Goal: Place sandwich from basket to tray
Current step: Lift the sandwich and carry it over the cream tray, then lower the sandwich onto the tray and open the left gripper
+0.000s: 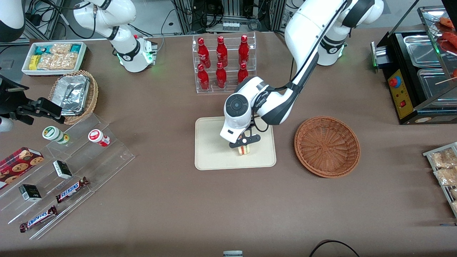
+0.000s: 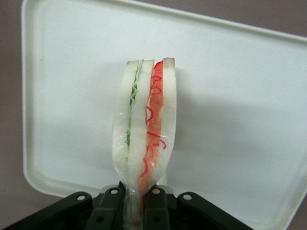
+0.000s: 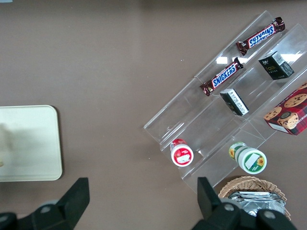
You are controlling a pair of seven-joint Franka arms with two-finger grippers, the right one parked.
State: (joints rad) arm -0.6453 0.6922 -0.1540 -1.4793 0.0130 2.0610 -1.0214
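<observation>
The sandwich (image 1: 244, 150) (image 2: 146, 129), a wedge of pale bread with red and green filling in clear wrap, is pinched at one end by my left gripper (image 1: 244, 142) (image 2: 136, 211). The gripper is shut on it, directly over the cream tray (image 1: 210, 157) (image 2: 249, 120). In the front view the sandwich's lower edge looks to be at or just above the tray's surface. The reddish-brown wicker basket (image 1: 327, 146) stands beside the tray toward the working arm's end, with nothing in it.
A clear rack of red bottles (image 1: 223, 64) stands farther from the front camera than the tray. A stepped acrylic display with candy bars and jars (image 1: 68, 171) and a tan basket of foil containers (image 1: 73, 94) lie toward the parked arm's end. A black food warmer (image 1: 417, 71) stands at the working arm's end.
</observation>
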